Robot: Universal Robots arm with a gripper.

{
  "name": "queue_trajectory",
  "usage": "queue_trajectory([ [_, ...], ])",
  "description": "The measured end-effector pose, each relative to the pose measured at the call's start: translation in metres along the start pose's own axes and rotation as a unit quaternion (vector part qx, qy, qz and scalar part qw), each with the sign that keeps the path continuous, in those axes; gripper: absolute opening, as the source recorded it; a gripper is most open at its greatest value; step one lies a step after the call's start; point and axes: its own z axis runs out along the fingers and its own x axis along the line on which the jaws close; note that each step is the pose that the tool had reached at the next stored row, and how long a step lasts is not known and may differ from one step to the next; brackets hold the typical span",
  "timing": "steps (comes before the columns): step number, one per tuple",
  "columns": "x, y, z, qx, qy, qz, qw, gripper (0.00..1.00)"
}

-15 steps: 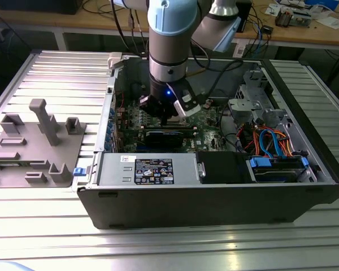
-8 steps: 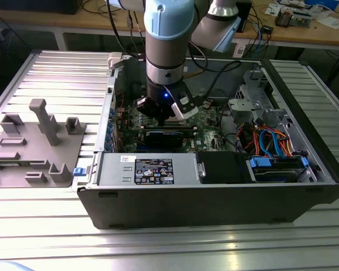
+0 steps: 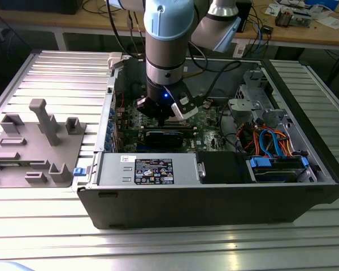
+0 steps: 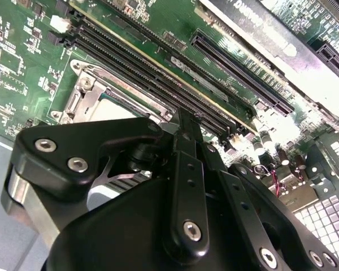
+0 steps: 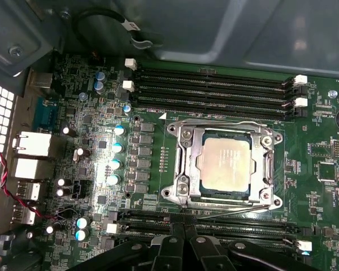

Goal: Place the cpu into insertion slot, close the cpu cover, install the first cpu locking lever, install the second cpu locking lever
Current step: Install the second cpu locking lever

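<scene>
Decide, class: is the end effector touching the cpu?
Apart. In the first wrist view, the end effector sits over the memory slots, which lie between it and the cpu.

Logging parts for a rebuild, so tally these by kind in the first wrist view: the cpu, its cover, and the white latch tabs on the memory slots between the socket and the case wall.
cpu: 1
cpu cover: 1
white latch tabs: 4
Total: 6

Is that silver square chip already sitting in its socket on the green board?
Yes, in the first wrist view the cpu lies flat inside the insertion slot.
</scene>
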Motion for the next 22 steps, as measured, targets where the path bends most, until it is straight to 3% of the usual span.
queue_trajectory([
  [12,0.0021,-0.0003,0.0027,-0.0006,0.0003,0.000,1.0000,0.11],
  [17,0.0060,-0.0010,0.0096,-0.0045,0.0000,0.000,1.0000,0.11],
  [22,0.0074,-0.0017,0.0145,-0.0121,-0.0008,0.000,0.9999,0.11],
])
